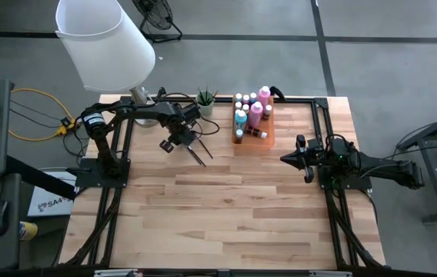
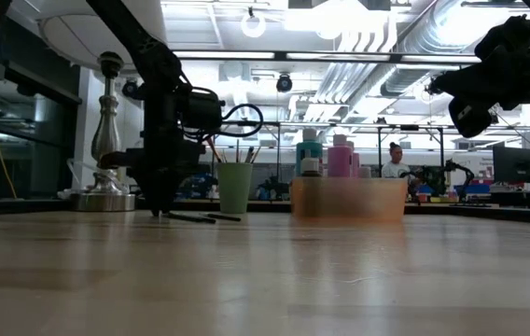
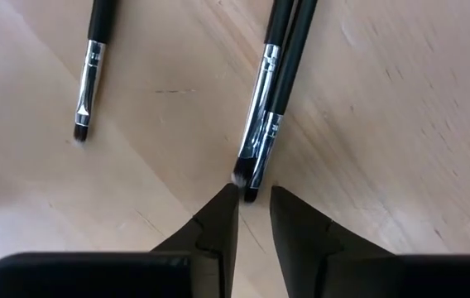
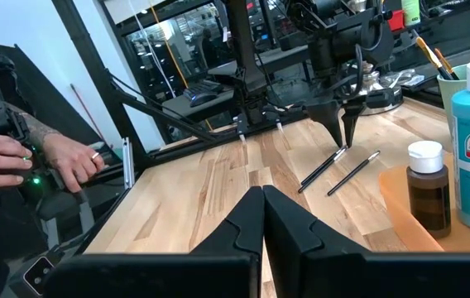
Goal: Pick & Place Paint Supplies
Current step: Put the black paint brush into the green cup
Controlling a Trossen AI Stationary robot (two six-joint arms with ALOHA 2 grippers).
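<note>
- pale wooden bench point(image 1: 218, 208) carries the paint supplies at its far side, between the two arms.
- left hand point(image 1: 190, 146) is down at the bench by the paintbrushes point(image 1: 200, 154); in the left wrist view its fingers point(image 3: 218, 223) stand narrow, their tips right at the bristle ends of two brushes point(image 3: 264, 132) lying together; whether they pinch them cannot be told.
- a third brush point(image 3: 90, 70) lies apart from that pair.
- an orange tray point(image 1: 265, 137) holds the small paint bottles point(image 1: 251, 114), pink and teal among them.
- a green cup point(image 1: 205, 108) with brushes stands just beside the tray.
- right hand point(image 1: 289, 158) hangs above the bench near the tray, fingers closed together, holding nothing.
- a white lampshade point(image 1: 103, 42) stands at the far left corner.
</note>
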